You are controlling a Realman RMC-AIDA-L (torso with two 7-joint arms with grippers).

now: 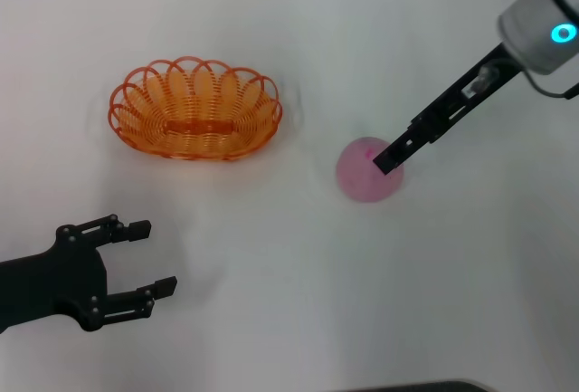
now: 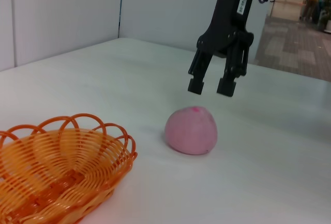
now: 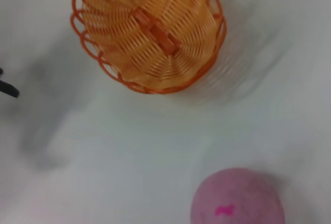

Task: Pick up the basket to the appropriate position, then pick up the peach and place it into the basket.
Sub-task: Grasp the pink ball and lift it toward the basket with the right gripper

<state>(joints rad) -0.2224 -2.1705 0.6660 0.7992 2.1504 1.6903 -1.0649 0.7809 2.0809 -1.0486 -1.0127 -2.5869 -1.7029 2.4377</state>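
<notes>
The orange basket (image 1: 194, 111) stands empty on the white table, left of centre. It also shows in the left wrist view (image 2: 57, 172) and the right wrist view (image 3: 150, 32). The pink peach (image 1: 362, 179) lies on the table to the basket's right, dark pink spot up; it also shows in both wrist views (image 2: 191, 131) (image 3: 237, 198). My right gripper (image 1: 389, 158) hangs just above the peach, open, its fingers apart and not touching it in the left wrist view (image 2: 211, 87). My left gripper (image 1: 154, 258) is open and empty near the front left, short of the basket.
The white table (image 1: 289, 320) bears only the basket and the peach. A white wall (image 2: 62, 12) stands behind the table in the left wrist view. A dark edge (image 1: 416, 387) shows at the table's front.
</notes>
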